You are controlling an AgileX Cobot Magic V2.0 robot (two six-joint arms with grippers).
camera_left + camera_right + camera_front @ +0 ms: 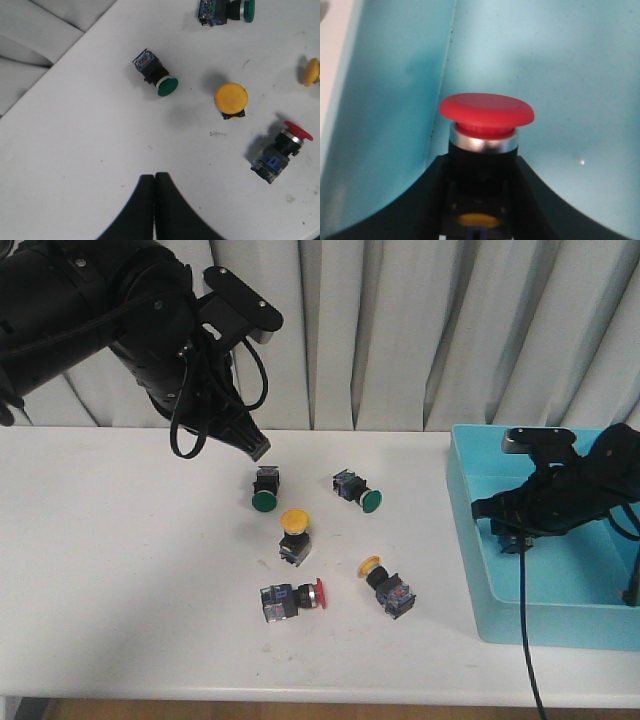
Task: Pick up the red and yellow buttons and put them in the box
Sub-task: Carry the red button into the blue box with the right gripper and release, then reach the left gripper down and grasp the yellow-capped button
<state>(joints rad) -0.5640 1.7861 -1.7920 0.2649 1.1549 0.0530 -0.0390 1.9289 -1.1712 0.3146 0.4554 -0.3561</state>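
Right jaws clamp red button (486, 112) inside box (480, 580) (cap outward); left jaws closed, empty.

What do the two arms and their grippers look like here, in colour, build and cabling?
Both arms are matte black. The left arm is bulky, with a looped black cable and a grey-faced camera block. The left gripper has smooth, tapering black fingers. The right arm is slimmer, with a grey-topped camera and a black cable hanging down.
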